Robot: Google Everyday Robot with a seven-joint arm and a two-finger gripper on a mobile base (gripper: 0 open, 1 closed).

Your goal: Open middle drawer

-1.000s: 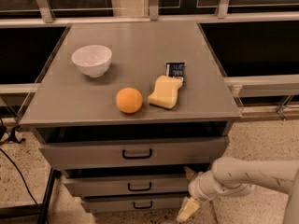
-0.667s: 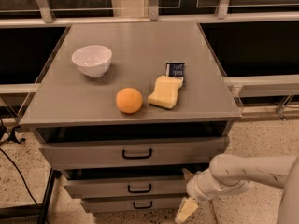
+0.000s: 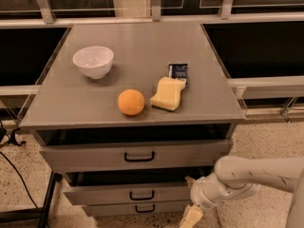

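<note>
The grey cabinet has three drawers. The middle drawer [image 3: 128, 194] is a flat grey front with a small black bar handle [image 3: 141, 194], below the taller top drawer [image 3: 135, 156] and above the lowest drawer [image 3: 137, 207]. My gripper [image 3: 190, 198] is at the right end of the middle drawer's front, well right of its handle. One pale finger [image 3: 189, 180] shows at the drawer's upper edge and the other finger [image 3: 191, 216] hangs below it, so the fingers stand apart. My white arm [image 3: 256, 175] reaches in from the right.
On the cabinet top [image 3: 142, 37] are a white bowl [image 3: 93, 61], an orange [image 3: 131, 102], a yellow sponge [image 3: 167, 93] and a small dark packet [image 3: 178, 71]. Black cables [image 3: 14, 165] lie on the speckled floor to the left. A window rail runs behind.
My gripper and forearm have shifted slightly left towards the right end of the middle drawer. The middle drawer has slid out a little; the other drawers and the things on top have not moved.
</note>
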